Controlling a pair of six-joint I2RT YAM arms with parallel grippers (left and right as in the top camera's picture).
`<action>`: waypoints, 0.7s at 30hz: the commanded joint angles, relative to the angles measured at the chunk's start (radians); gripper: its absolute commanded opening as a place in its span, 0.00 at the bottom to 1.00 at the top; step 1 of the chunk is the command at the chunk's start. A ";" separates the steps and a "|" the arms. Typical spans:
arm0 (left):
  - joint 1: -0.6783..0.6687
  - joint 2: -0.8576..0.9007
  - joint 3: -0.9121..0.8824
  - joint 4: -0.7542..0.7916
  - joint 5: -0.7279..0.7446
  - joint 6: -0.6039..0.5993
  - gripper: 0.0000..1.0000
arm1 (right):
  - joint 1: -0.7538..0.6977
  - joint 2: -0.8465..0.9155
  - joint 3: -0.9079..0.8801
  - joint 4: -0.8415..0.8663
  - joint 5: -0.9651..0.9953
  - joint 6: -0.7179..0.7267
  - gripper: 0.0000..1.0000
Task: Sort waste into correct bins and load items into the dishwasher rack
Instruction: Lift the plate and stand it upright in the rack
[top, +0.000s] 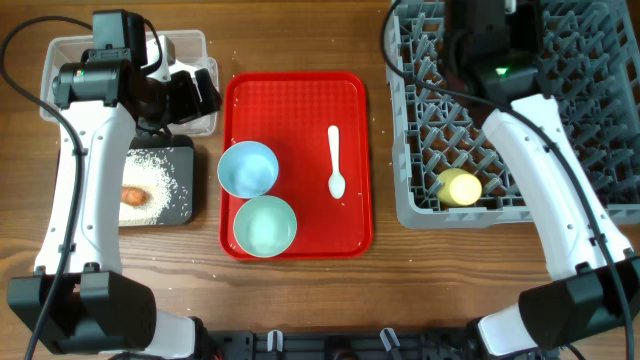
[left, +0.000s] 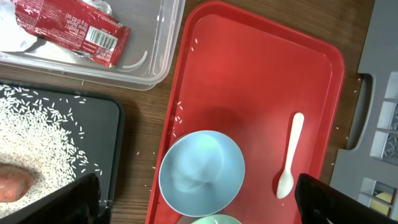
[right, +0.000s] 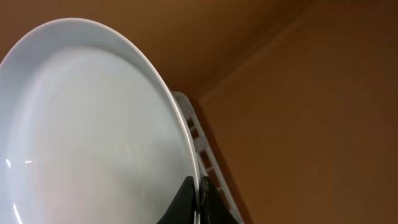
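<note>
Plate rim sits pinched in right gripper, left gripper spread wide.

blue bowl, mint bowl and spoon on red tray.

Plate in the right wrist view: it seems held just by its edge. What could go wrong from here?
The right gripper pinches only the thin rim of the plate, so it might slip or swing. Lowered into the dishwasher rack, it could land on top of the upright pegs instead of between them, or bump the yellow cup.
</note>
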 joint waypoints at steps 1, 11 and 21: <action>0.003 -0.002 0.012 0.000 -0.013 -0.001 1.00 | -0.003 0.019 -0.029 0.000 -0.055 -0.044 0.04; 0.003 -0.002 0.012 0.000 -0.013 -0.001 1.00 | -0.003 0.205 -0.030 0.276 -0.061 -0.204 0.04; 0.003 -0.002 0.012 0.000 -0.013 -0.001 1.00 | -0.010 0.341 -0.030 0.406 -0.062 -0.272 0.15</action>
